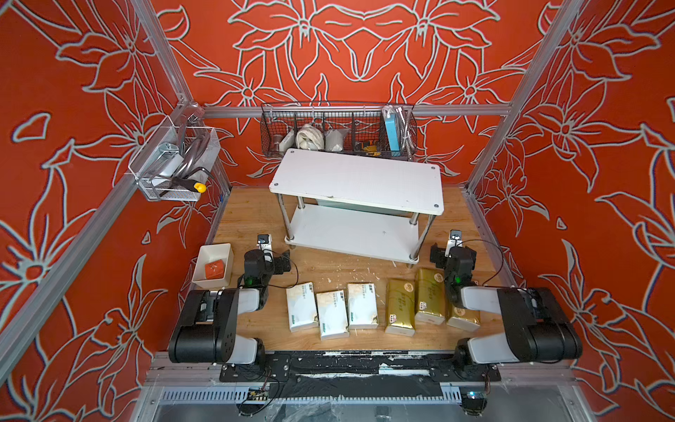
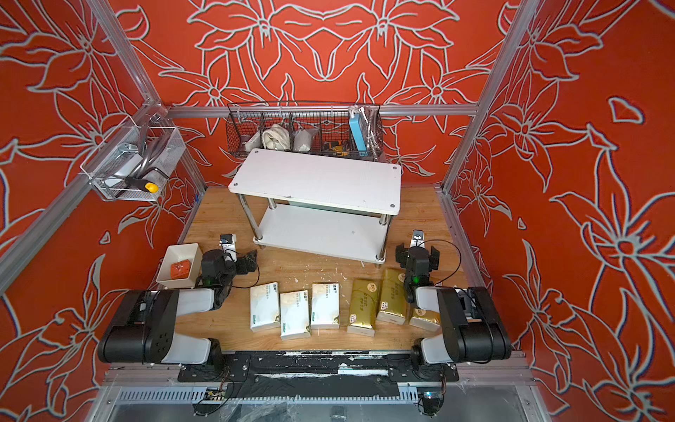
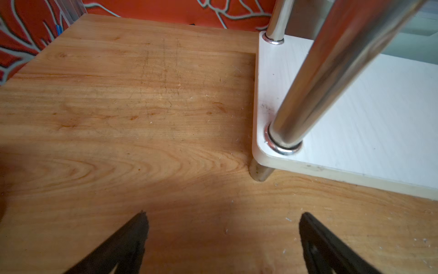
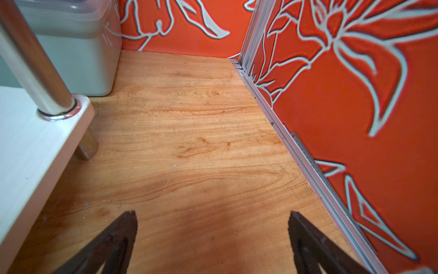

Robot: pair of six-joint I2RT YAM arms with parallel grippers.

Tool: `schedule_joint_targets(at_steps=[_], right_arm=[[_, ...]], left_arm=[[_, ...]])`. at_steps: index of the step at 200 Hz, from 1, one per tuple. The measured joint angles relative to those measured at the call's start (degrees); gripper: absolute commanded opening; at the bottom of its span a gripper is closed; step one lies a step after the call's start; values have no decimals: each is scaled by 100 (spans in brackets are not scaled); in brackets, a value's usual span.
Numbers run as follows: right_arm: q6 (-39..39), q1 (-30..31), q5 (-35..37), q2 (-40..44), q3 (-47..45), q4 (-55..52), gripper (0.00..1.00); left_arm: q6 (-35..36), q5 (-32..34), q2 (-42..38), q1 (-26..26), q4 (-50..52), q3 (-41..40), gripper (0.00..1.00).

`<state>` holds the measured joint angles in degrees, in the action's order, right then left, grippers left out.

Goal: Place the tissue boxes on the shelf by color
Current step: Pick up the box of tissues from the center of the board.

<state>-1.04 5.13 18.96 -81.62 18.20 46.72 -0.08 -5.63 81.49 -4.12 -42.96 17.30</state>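
Six tissue boxes (image 1: pixel 362 305) in row on table (image 1: pixel 252 219), front of shelf (image 1: pixel 356 179); rightmost gold pack (image 1: pixel 463 319) half hidden under right arm (image 1: pixel 478 297). Left gripper (image 3: pixel 223 214), right gripper (image 4: pixel 212 212): jaws wide apart, holding nothing, only tips seen in wrist views.

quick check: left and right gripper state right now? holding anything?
Left gripper: open, holding nothing.
Right gripper: open, holding nothing.

A lab robot cell: a wooden worktop (image 1: pixel 255 215) walled behind and beside by aluminium framing (image 1: pixel 456 109) with red floral panels (image 1: pixel 365 54), a left arm (image 1: pixel 204 329) and right arm (image 1: pixel 529 321) mounted along its front edge.
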Motion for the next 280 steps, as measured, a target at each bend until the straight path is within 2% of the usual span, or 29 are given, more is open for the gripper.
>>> schedule_joint_targets(at_steps=[141, 159, 194, 221, 252, 268, 280], right_arm=[[0, -4, -85, 114, -7, -107, 99], [0, -4, -94, 258, -42, -72, 99], [4, -4, -107, 343, -105, -46, 99], [-26, -22, -146, 892, 586, -1554, 99], [-363, -28, 76, 1672, 1696, -2721, 99], [-846, -28, 413, 1974, 2057, -3405, 99], [-1508, -31, 767, 2208, 2201, -4124, 99]], left_arm=[[-13, 11, -15, 11, -74, 7, 98], [-15, 44, -109, 26, 448, 245, 98], [24, 308, -306, 234, 1685, 1368, 98], [-22, 448, -476, 450, 2444, 1934, 98], [-415, 745, -763, 616, 3469, 2326, 98], [-765, 931, -1108, 678, 4052, 2406, 98], [-1027, 1056, -1445, 728, 4492, 2422, 98]])
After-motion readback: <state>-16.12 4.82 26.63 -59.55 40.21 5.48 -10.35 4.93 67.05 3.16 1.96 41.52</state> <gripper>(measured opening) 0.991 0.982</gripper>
